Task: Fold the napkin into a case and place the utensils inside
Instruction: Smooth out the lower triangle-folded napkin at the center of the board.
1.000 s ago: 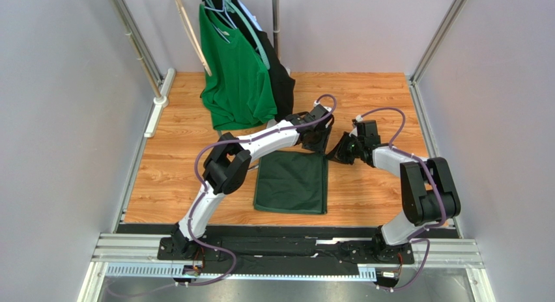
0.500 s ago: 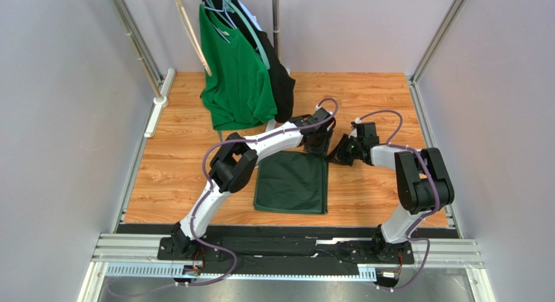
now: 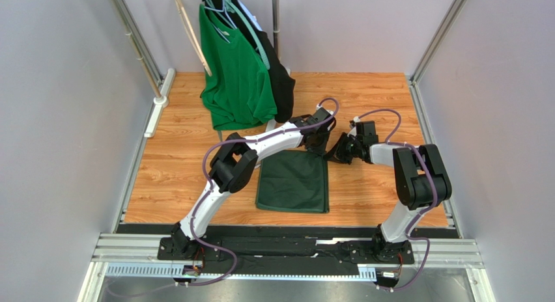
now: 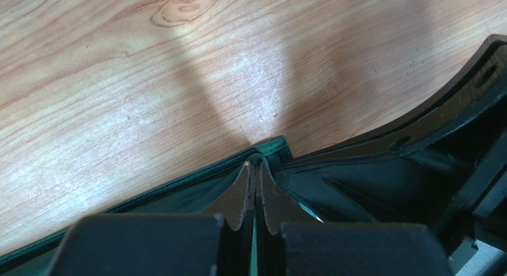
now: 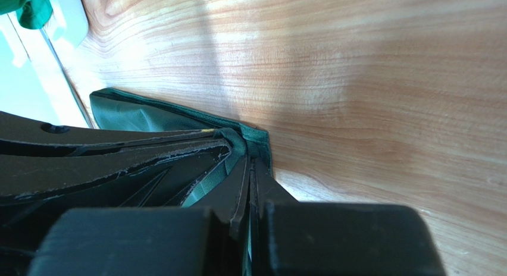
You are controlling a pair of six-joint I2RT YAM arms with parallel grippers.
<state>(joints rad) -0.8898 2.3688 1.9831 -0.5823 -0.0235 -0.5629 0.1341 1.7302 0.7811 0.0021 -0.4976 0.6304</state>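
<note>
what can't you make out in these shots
- Utensils: seen in no view; whether any lie inside the napkin cannot be told.
- Napkin's far right corner: top view, covered by both jaws.
- Rest of napkin: wrist views, cut off by fingers and the bottom edge.
- Black garment: top view, mostly behind the T-shirt.

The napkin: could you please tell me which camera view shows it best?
The top external view, since most of the folded napkin lies in sight on the table. Each wrist view shows only a corner or two and a stretch of hem.
</note>
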